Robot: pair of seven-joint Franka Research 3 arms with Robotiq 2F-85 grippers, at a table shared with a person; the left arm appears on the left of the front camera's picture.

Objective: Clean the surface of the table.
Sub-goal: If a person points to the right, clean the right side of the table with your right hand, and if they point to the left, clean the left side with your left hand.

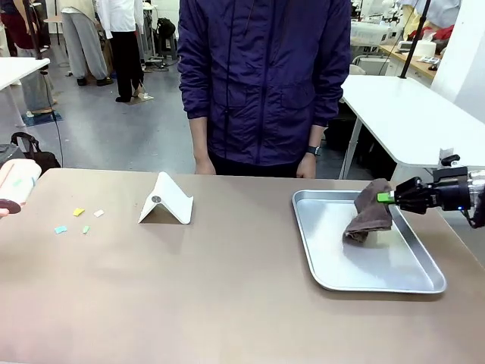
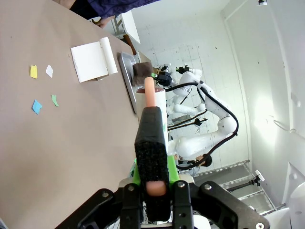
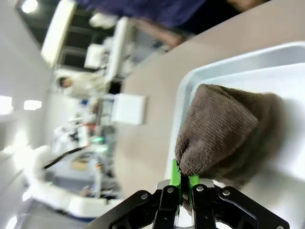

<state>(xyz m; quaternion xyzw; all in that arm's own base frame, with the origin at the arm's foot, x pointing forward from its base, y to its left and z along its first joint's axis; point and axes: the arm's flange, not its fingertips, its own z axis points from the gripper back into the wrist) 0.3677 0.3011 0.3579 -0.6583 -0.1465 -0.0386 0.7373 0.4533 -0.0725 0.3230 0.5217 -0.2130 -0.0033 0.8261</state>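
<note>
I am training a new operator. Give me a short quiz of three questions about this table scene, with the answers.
1. Multiple choice: what does the robot's right hand hold?
A) a sponge
B) a brown cloth
C) a cup
2. True or false: the metal tray lies on the robot's left side of the table.
3. Fill in: in the front view, the paper scraps lie to the ___ of the white folded stand.

Key: 1 B; 2 false; 3 left.
</note>
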